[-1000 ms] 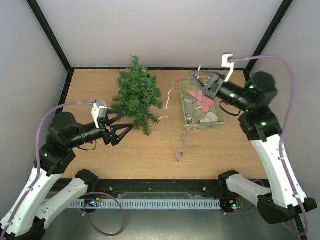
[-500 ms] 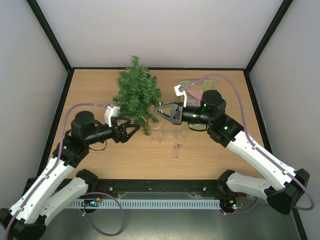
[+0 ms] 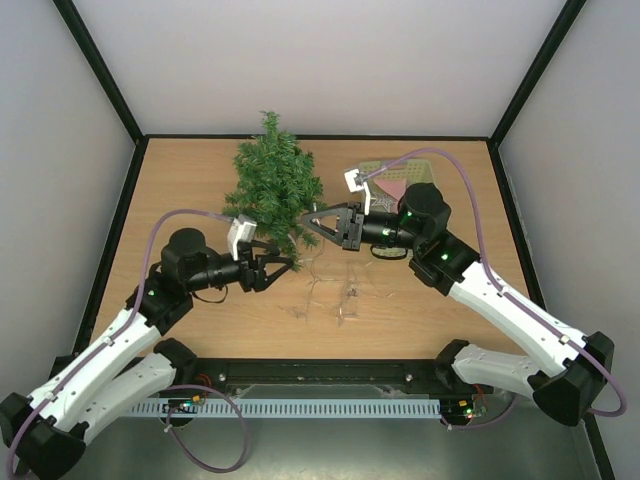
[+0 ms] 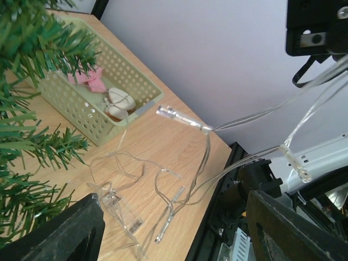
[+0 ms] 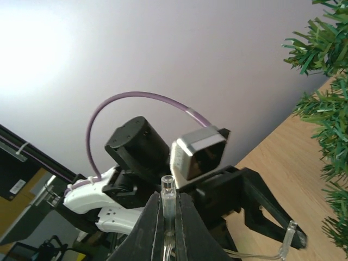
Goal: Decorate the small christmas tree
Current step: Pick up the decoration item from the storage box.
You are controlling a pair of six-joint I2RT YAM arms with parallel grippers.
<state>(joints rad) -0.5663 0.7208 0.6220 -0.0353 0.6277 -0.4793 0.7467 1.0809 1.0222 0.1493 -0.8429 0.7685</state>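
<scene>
The small christmas tree (image 3: 272,190) stands at the back middle of the table, and its green branches (image 4: 32,60) fill the left of the left wrist view. A clear string of tiny lights (image 3: 335,298) trails over the wood in front of it. My right gripper (image 3: 308,222) hovers beside the tree's right side, shut on one clear bulb (image 5: 168,191) of that string. My left gripper (image 3: 288,264) faces it from the left, open, with the string's strands (image 4: 182,117) hanging ahead of its fingers (image 4: 60,228) and nothing held.
A pale green basket (image 3: 383,170) sits behind the right arm, holding a pink bow (image 4: 92,79) and pale ornaments (image 4: 117,100). The table's black front edge (image 4: 228,179) lies close to the loose string. Black frame posts border the table.
The right arm swung from the basket to the tree's right side, carrying the light string with it. The left gripper moved right toward the string and its jaws narrowed a little.
</scene>
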